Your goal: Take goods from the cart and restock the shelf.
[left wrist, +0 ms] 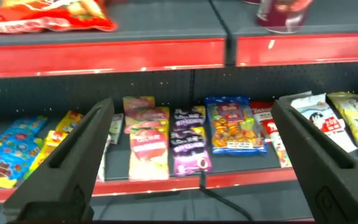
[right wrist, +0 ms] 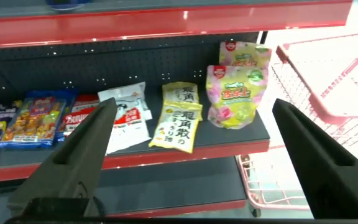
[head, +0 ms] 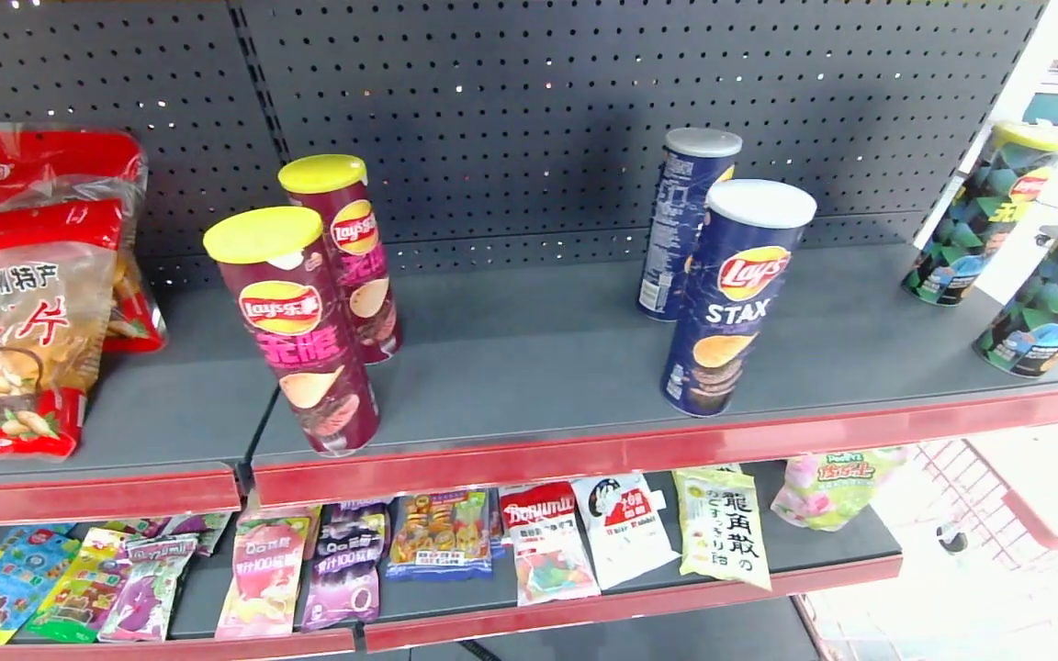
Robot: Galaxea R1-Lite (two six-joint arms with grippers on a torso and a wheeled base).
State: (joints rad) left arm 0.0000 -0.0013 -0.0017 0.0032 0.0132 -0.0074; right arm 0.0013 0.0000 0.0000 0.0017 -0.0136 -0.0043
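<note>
Red wire-mesh cart (head: 1025, 519) at 4 o'clock of dark grey red-edged shelf (head: 538, 367); inside prob. glare-hidden, rim clearer in right wrist view. Left gripper (left wrist: 191, 106), right gripper (right wrist: 194, 102): fingers apart.

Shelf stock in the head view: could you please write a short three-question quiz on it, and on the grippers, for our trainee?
1. True or false: the two maroon cans have yellow lids.
2. How many dark blue cans stand on the upper shelf? A) one B) two C) four
3. Fill in: the fingers of the left gripper and the right gripper are spread ____, holding nothing.

Key: 1 true; 2 B; 3 open.
</note>
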